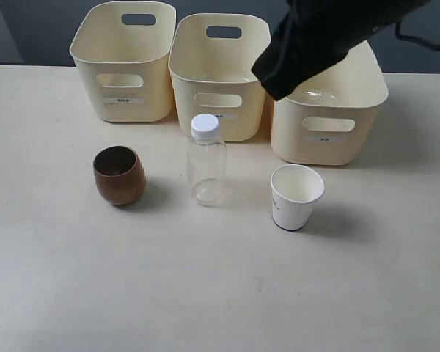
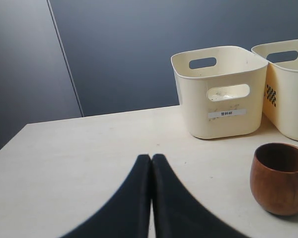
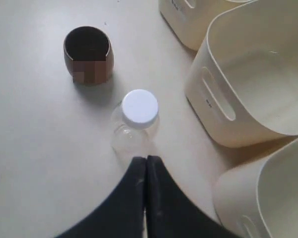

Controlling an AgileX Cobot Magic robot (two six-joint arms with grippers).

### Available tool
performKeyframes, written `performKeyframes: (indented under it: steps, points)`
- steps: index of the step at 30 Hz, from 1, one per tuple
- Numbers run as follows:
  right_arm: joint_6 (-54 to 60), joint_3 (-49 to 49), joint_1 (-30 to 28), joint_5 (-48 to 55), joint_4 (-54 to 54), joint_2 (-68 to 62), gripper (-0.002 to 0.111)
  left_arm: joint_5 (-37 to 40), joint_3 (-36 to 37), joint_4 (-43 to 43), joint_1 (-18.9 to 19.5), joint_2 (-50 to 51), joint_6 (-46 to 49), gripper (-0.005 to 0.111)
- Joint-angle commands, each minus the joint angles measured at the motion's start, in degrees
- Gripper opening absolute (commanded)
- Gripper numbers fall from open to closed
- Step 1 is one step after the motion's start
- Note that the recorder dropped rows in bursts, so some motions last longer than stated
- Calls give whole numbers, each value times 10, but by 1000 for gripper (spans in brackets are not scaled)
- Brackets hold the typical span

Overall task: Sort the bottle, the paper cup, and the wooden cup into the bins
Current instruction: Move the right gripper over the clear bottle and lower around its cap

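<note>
Now the right gripper [image 3: 146, 163], its fingers pressed together and empty, hangs above the bottle [image 1: 206, 158], so it must open before it goes down to grasp.

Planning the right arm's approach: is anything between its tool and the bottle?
Nothing visible. In the right wrist view the shut right tool hangs above the bottle, with the brown cup and the cream bins off to the sides.
</note>
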State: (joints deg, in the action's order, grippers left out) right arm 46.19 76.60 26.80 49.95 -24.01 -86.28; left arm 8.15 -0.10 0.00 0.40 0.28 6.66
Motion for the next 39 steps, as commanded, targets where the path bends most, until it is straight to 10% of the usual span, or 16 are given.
performKeyframes:
  steps: [1,8,18,39]
  points:
    - [12,3,19,-32,5,-32,-1,-4,1,0,0,-3,-1,0]
    - [20,3,37,-74,0,-71,9,-4,1,0,0,-3,-1,0]
    - [19,3,37,-156,-52,-106,79,-4,1,0,0,-3,-1,0]
    - [62,3,37,-163,-139,-182,80,-4,1,0,0,-3,-1,0]
